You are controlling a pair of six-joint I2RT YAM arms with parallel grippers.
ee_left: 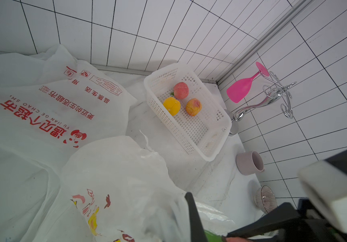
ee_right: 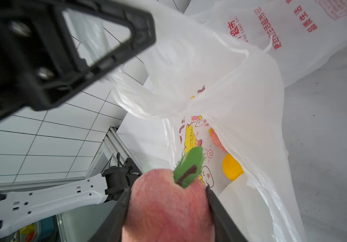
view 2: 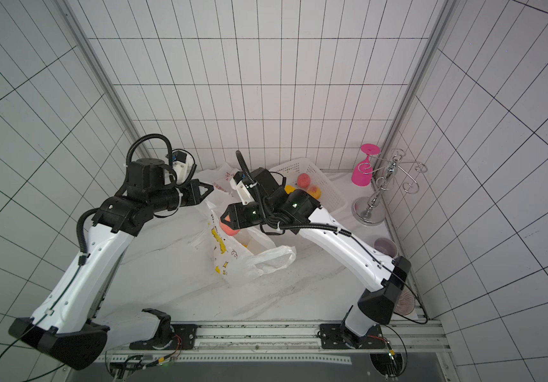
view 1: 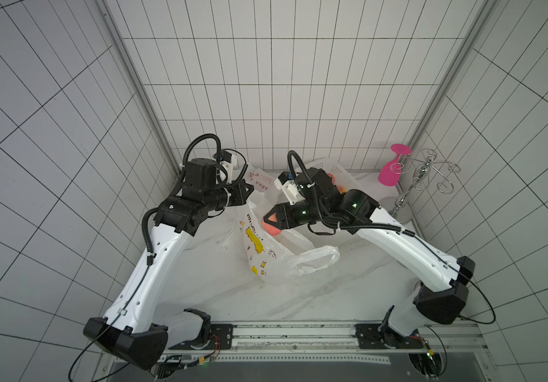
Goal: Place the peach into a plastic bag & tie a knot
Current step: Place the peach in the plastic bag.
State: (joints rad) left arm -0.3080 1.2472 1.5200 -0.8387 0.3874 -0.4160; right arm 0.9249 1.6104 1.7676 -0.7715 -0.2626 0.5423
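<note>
Right pincer point(ee_right: 167, 189) pinching peach point(ee_right: 168, 211), leaf forward, at mouth of cartoon-printed plastic bag point(ee_right: 220, 83). Left pincer point(view 1: 249, 189) pressed together on bag rim, holding it raised. Behind: second bag point(ee_left: 42, 100) flat on worktop point(ee_left: 189, 167), red lettering "YU JIAN GE CHAO SHI".

Looking steeply down from overhead in both top views, facing the far tiled wall, taking in the whole table point(view 1: 200, 281). Looking out from the left wrist across the table toward the white basket point(ee_left: 189, 127), at middling range. Pressing close from the right wrist onto the peach point(ee_right: 168, 209) and cartoon-printed bag point(ee_right: 231, 83). Sharing the red-lettered bag point(ee_left: 53, 100) between wrist views.
</note>
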